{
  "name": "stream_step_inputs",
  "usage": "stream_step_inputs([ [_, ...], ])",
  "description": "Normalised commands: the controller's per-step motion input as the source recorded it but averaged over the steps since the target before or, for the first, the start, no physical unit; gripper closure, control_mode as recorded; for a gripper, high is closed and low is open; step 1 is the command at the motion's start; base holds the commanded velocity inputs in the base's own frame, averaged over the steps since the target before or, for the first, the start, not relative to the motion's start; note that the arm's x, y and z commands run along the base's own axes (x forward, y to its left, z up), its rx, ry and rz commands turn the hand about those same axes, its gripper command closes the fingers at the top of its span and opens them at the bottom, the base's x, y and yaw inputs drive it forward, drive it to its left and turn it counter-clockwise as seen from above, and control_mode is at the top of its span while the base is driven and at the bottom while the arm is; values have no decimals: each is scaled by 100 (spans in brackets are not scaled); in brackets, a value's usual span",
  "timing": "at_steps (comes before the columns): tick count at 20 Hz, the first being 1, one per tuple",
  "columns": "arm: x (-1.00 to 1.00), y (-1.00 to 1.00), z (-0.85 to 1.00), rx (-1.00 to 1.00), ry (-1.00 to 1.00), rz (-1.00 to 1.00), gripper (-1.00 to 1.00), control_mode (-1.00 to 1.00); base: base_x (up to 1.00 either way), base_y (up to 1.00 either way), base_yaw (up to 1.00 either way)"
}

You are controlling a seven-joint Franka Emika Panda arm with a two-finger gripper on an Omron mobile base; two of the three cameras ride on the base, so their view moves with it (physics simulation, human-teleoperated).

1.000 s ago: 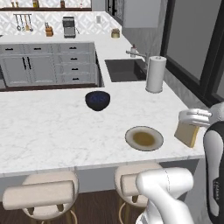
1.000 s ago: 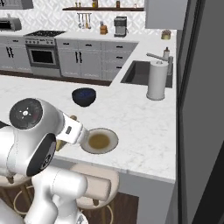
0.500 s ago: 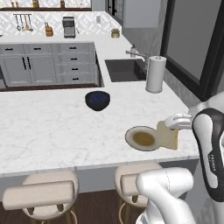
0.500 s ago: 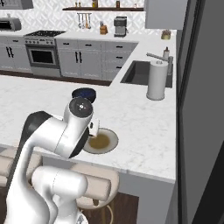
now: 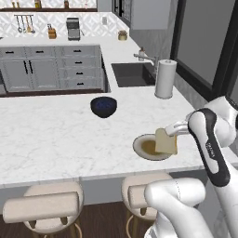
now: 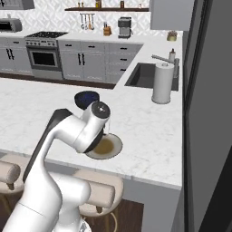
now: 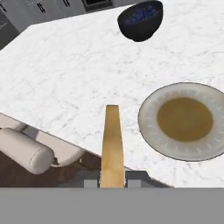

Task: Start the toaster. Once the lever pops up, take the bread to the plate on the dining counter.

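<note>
My gripper is shut on the bread, a pale tan slice held upright just above the dining counter. In the left base view the slice overlaps the right side of the round beige-grey plate. The hand view shows the bread edge-on between the fingers of my gripper, with the plate lying beside it on the marble. In the right base view my arm covers the slice, and the plate peeks out behind the hand. The toaster and its lever are out of view.
A dark blue bowl sits further in on the counter. A paper towel roll stands by the sink. Two beige stools are tucked under the counter's near edge. Grey drawer cabinets line the far wall.
The arm has swung left with the bread in its grip, from over the counter's right part to just over the plate's side. The plate and bowl have not moved.
</note>
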Motion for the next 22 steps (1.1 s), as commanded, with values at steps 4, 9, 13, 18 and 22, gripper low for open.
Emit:
stream_step_inputs([
  [4,59,0,-46,0,-20,0,100,-100,0,0,0],
  [9,76,-1,-25,3,-3,0,100,-100,0,0,0],
  [13,59,-3,-28,8,1,0,100,-100,0,0,0],
  [18,12,0,-39,7,0,0,100,-100,0,0,0],
  [22,35,0,-36,3,2,0,100,-100,0,0,0],
])
